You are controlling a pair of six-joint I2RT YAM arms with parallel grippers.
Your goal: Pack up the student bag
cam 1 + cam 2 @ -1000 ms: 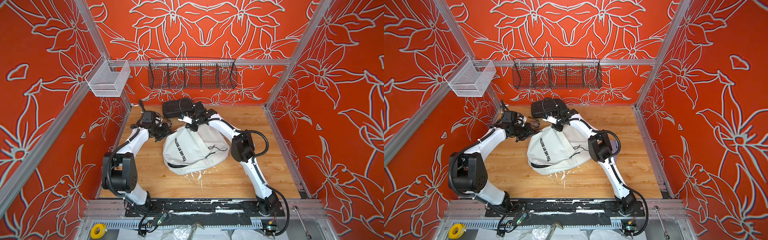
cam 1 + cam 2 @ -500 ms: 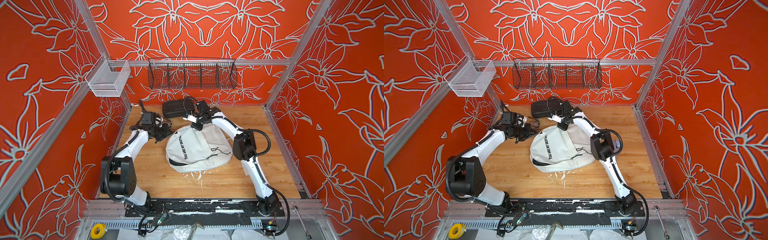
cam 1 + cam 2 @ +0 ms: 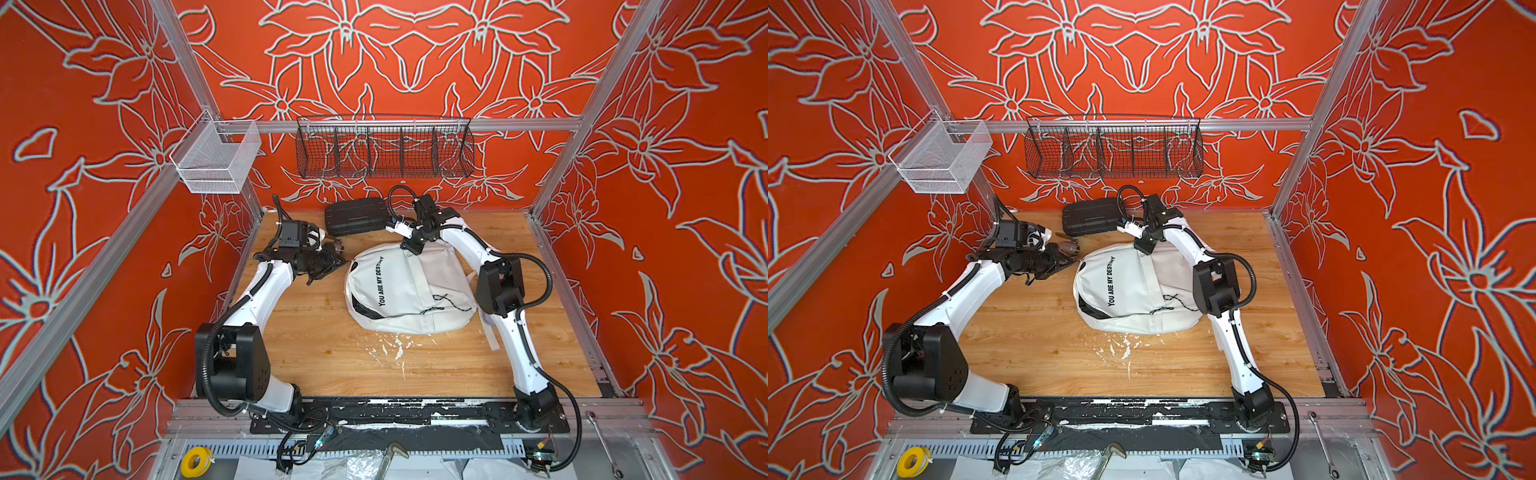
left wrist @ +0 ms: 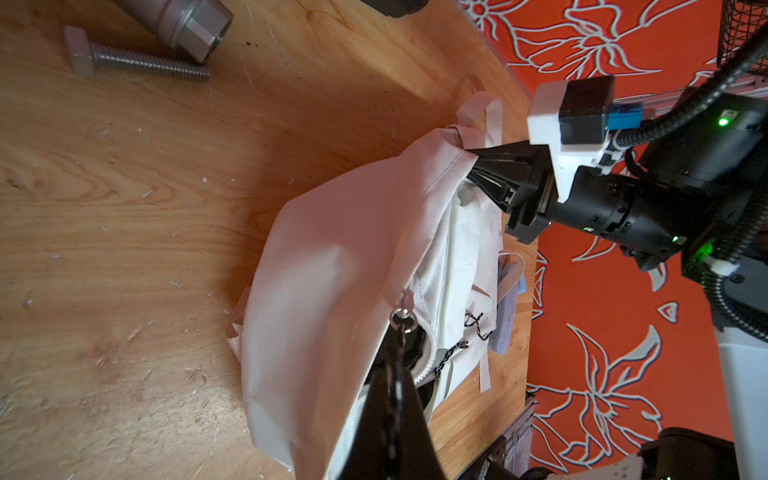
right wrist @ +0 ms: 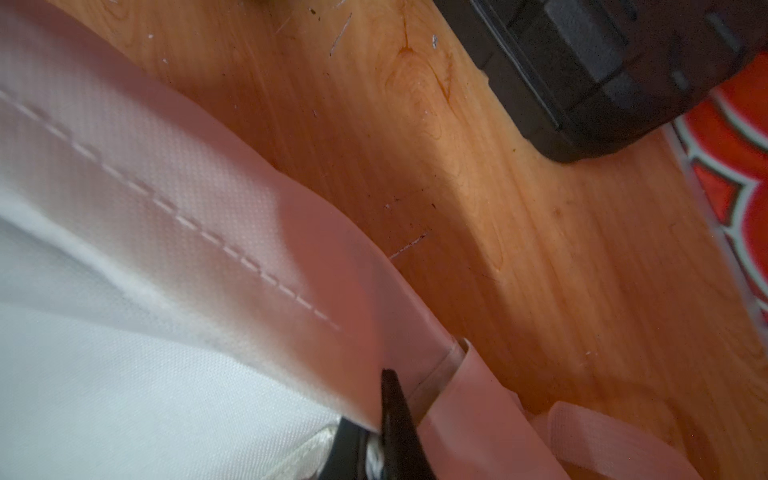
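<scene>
The student bag [image 3: 415, 291] [image 3: 1142, 295] is a white backpack printed "YOU ARE MY DESTINY", lying flat mid-table with its dark zip slit toward the left arm. My left gripper [image 3: 338, 264] [image 3: 1074, 261] [image 4: 395, 374] sits at the bag's left edge, shut on the black-and-white zip pull cord [image 4: 401, 332] that hangs from a metal ring. My right gripper [image 3: 409, 249] [image 3: 1144, 248] [image 5: 374, 415] is at the bag's far top edge [image 5: 316, 257], its jaws pinching the white fabric by the carry loop; the left wrist view shows the same pinch [image 4: 473, 164].
A black ribbed hard case [image 3: 357, 216] [image 3: 1092, 216] [image 5: 602, 62] lies at the back, just behind the right gripper. A steel bolt [image 4: 141, 62] and a metal cylinder [image 4: 183, 20] lie by the left gripper. White flecks [image 3: 395, 345] litter the front. Wire baskets [image 3: 384, 151] hang on the back wall.
The bag has shifted right and settled flatter, its printed line now running front to back. My right gripper moved right with the bag's top edge. The left gripper kept hold of the cord.
</scene>
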